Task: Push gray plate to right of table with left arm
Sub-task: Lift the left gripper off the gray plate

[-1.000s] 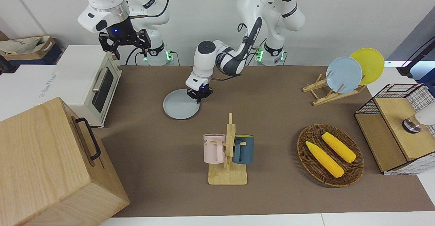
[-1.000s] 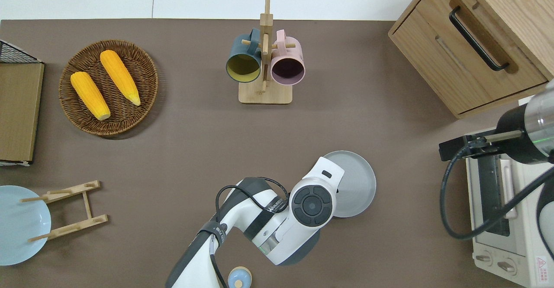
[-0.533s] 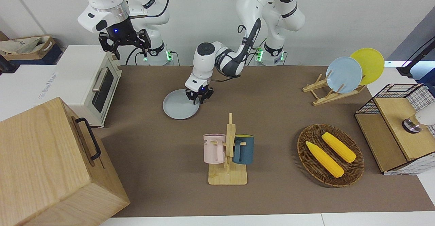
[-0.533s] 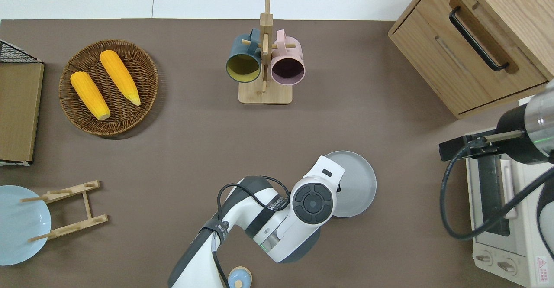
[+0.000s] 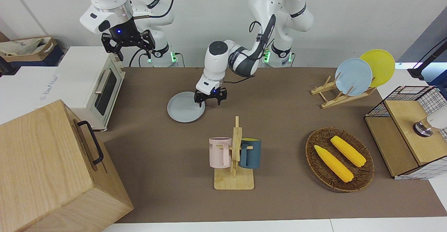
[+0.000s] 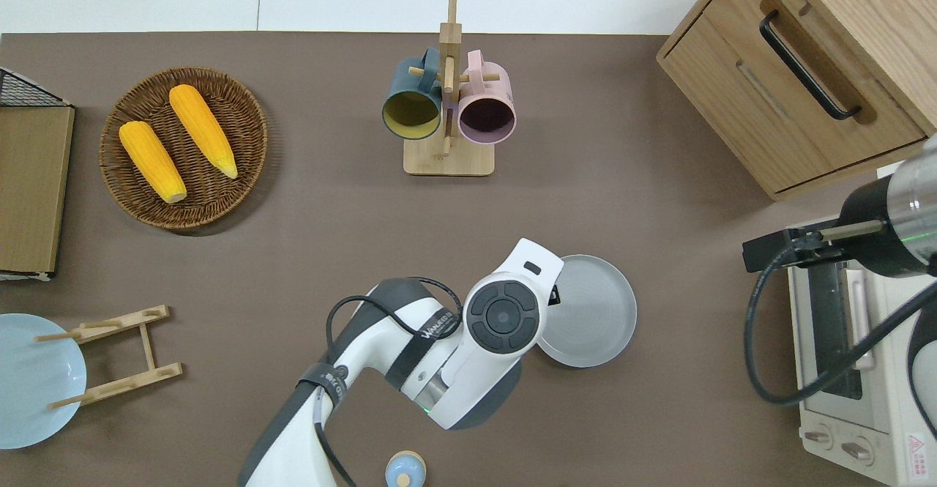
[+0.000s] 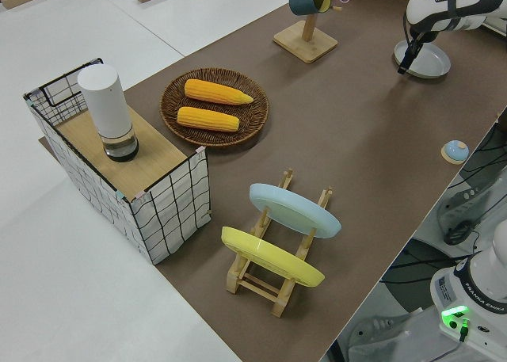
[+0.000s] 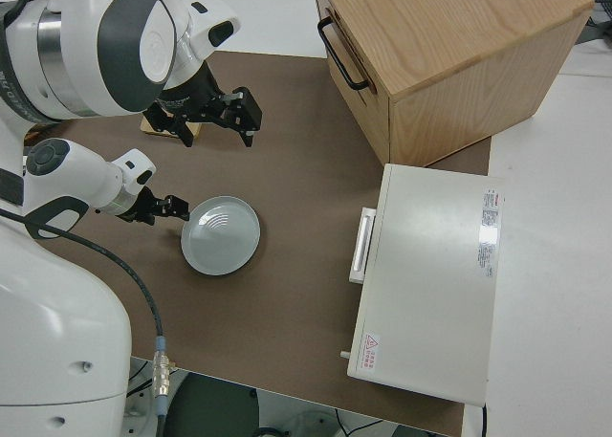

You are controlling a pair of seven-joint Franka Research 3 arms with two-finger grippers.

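The gray plate (image 5: 185, 112) lies flat on the brown table (image 5: 279, 120), toward the right arm's end and near the robots; it also shows in the overhead view (image 6: 593, 315), the left side view (image 7: 428, 61) and the right side view (image 8: 222, 234). My left gripper (image 5: 210, 102) is open and empty, low at the plate's edge that faces the left arm's end; its wrist hides it in the overhead view. In the right side view the left gripper (image 8: 164, 207) sits just beside the rim. My right gripper (image 5: 127, 49) is open and its arm is parked.
A white toaster oven (image 5: 90, 85) and a wooden cabinet (image 5: 52, 169) stand at the right arm's end. A mug rack (image 5: 234, 155) stands mid-table, farther from the robots. A corn basket (image 5: 338, 158), a plate rack (image 5: 344, 92) and a wire box (image 5: 408, 131) fill the left arm's end.
My left gripper has opened its fingers and drawn back off the plate toward the left arm's end. The plate has barely moved. The right arm has not moved.
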